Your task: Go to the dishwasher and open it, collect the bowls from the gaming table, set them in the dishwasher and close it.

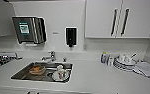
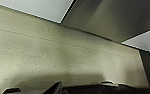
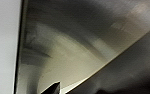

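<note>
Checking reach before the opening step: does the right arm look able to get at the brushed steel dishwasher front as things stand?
Probably yes. In the right wrist view the brushed steel dishwasher front looms close beside a white cabinet front, with nothing between the camera and the steel. Whether a handle is within reach cannot be told.

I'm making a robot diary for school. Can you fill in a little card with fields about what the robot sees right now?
Place: kitchen counter, white
Sink: steel, with dishes inside
Tap: behind the sink
Wall: paper towel dispenser and dark soap dispenser
Right side of counter: stack of plates, small bottle
Above: white cupboard doors with black handles
Wrist views: brushed steel front, close up
</note>
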{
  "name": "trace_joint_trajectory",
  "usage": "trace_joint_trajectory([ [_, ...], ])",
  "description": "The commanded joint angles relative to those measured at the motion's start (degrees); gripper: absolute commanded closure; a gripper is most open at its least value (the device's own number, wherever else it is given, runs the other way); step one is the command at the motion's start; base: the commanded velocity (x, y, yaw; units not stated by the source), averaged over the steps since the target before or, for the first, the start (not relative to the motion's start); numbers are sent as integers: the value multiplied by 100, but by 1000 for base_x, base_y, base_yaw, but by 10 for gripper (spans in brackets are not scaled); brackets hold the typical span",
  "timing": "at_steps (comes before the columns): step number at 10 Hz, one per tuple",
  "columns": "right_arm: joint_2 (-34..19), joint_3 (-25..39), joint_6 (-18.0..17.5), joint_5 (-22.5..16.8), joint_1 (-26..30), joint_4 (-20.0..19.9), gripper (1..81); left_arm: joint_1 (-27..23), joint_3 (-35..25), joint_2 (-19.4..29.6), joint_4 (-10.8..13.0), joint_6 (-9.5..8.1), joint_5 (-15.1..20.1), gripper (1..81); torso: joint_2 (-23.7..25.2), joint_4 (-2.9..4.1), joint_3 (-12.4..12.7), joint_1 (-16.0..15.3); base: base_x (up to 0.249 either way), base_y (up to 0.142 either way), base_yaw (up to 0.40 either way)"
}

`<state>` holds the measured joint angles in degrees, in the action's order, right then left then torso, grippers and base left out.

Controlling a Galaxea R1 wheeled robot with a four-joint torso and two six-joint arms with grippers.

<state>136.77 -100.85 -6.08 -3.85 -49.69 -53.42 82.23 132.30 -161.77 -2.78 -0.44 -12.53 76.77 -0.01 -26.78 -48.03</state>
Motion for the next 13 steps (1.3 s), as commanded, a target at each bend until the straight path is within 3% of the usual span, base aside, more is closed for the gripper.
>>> trace_joint_trajectory([
  [1,-33,-135,-68,-318,613,-134,10,-387,-64,39,23,-9,181,10,0,0,0,0,0,0,0],
  [6,82,-539,-60,-493,165,-20,10,-387,-56,-5,32,-9,181,10,0,0,0,-2,0,0,0],
  [13,-411,-584,-51,-801,-415,464,10,-387,-47,-93,58,-9,199,10,0,0,9,0,0,0,0],
])
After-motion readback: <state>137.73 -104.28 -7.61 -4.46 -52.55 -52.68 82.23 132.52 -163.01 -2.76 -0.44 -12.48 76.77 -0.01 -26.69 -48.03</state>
